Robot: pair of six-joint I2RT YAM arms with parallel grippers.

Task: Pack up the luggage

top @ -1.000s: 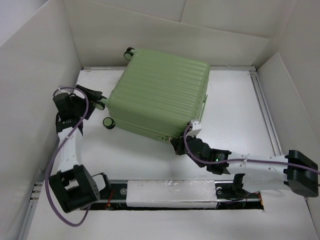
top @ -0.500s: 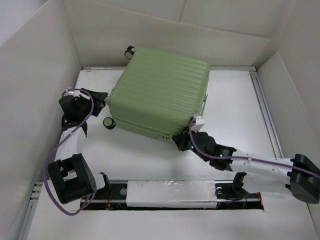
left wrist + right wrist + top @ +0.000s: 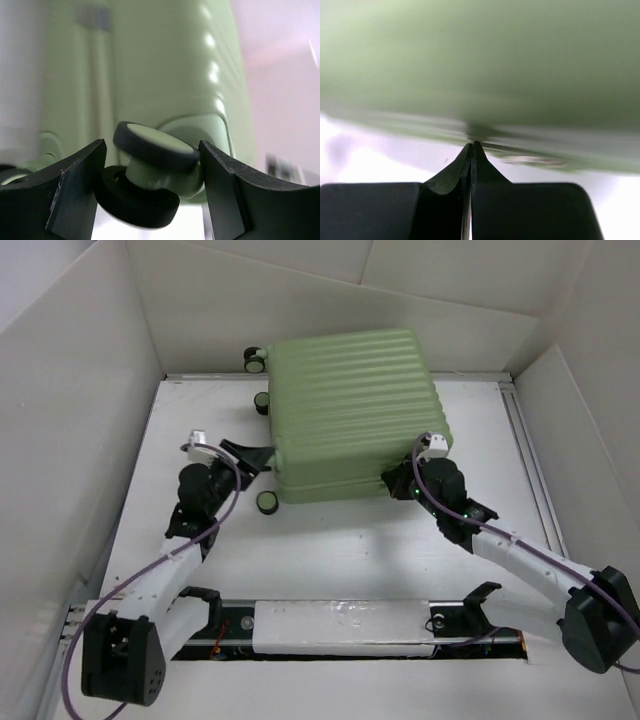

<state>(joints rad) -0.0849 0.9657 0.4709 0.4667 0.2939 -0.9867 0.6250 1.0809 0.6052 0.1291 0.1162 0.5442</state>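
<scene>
The luggage (image 3: 350, 405) is a pale green ribbed suitcase lying shut and flat on the white table, with black-and-green caster wheels on its left side. My left gripper (image 3: 262, 462) is at the near left corner. In the left wrist view it (image 3: 152, 165) is shut on one caster wheel (image 3: 155, 150), with both fingers against the wheel. My right gripper (image 3: 392, 483) is shut with nothing in it. In the right wrist view its tips (image 3: 471, 145) press against the seam along the luggage's (image 3: 480, 60) near edge.
White walls (image 3: 80, 390) enclose the table on the left, back and right. Another caster wheel (image 3: 268, 502) sticks out just near my left gripper. A metal rail (image 3: 530, 460) runs along the table's right side. The arms' mounting bar (image 3: 340, 625) lies along the near edge.
The luggage has swung round and shifted right, and now sits squarer to the table. My left gripper went from wide open to closed on the caster and moved right. The right gripper followed the near edge up and right.
</scene>
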